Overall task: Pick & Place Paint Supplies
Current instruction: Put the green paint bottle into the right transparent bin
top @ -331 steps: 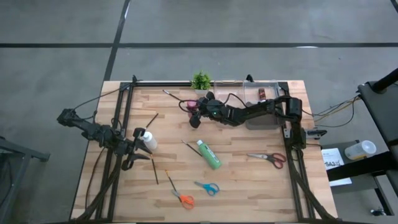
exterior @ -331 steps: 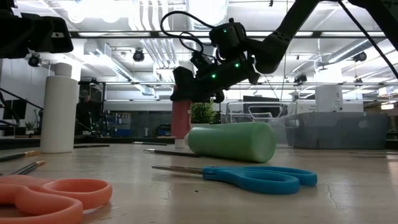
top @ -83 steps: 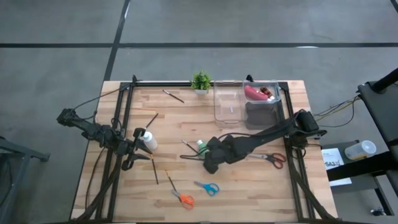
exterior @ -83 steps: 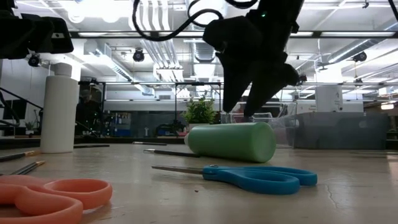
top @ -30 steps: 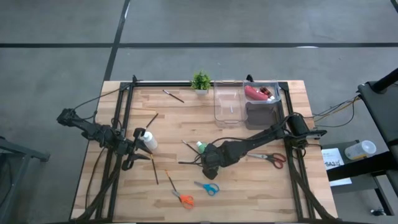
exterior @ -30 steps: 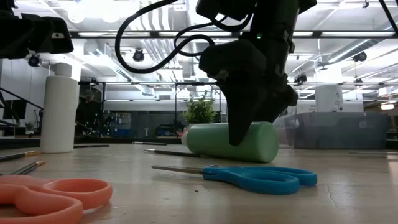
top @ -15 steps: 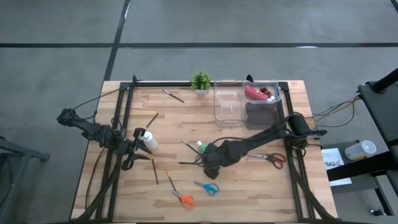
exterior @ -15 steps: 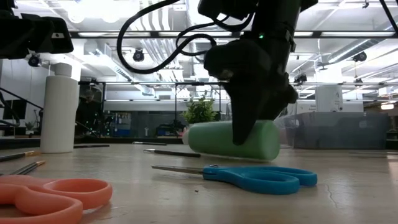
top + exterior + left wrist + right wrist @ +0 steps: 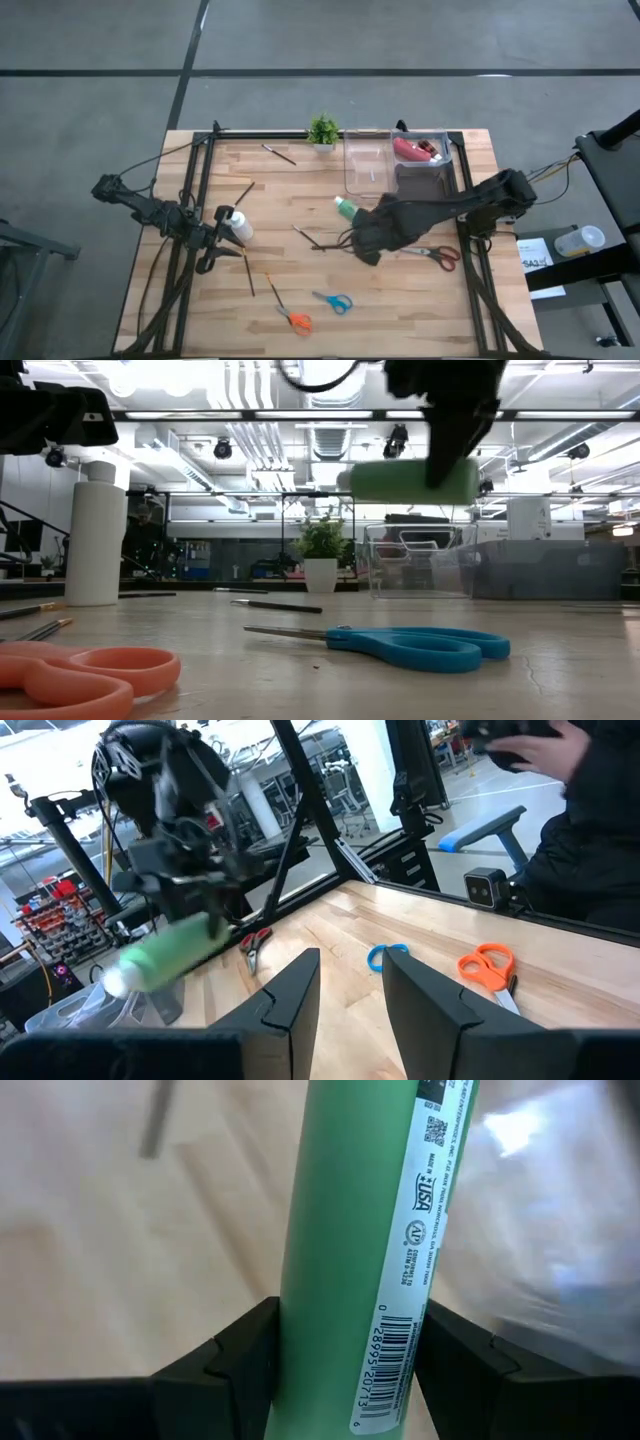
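Note:
A green squeeze bottle hangs well above the table, with my right gripper shut on it; its white cap points toward the far left. A white bottle stands upright on its base at the table's left. My left gripper is beside it, open and level, with nothing between its fingers. A pink-red bottle lies in the far right bin. Thin dark brushes lie flat on the wood. My right gripper pinches the green bottle's round body between its two fingers, toward the base end rather than the cap. The fingers slant down from above and lie across the bottle. The bottle is about level and lifted clear of the table.
A clear bin and a darker bin stand at the far right, next to a small potted plant. Blue scissors, orange scissors and red scissors lie on the near half. More brushes lie at the left.
My right gripper has risen and moved toward the far right, toward the bins, rolling as it went. The green bottle has gone from lying on the table to hanging clear above it, still about level.

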Motion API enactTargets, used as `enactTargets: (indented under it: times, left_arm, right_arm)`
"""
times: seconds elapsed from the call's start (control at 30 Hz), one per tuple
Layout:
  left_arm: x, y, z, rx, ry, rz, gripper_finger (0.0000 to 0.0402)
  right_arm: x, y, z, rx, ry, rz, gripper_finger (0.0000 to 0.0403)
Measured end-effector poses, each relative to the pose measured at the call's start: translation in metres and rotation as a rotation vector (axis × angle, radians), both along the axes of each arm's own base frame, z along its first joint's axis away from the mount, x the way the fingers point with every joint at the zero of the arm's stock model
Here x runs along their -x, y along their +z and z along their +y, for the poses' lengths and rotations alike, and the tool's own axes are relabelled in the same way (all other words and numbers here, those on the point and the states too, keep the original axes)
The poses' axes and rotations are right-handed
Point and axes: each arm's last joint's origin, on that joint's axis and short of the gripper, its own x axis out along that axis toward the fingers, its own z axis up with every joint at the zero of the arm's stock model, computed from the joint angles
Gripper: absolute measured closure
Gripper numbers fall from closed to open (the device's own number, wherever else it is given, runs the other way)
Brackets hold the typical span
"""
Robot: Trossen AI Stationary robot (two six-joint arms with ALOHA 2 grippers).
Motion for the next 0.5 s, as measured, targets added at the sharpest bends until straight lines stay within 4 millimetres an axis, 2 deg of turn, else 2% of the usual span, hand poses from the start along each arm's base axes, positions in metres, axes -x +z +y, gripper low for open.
enactTargets:
  times: [0.2,0.5]
  left_arm:
    - [0.0,0.0,0.0,0.0,0.0,0.0,0.0284]
    - [0.0,0.0,0.0,0.0,0.0,0.0,0.0284]
  right_arm:
    - [0.04,0.039,-0.018,0.119,0.001,0.017,0.0211]
    - [0.083,0.067,-0.063,0.251,-0.084,0.14,0.0211]
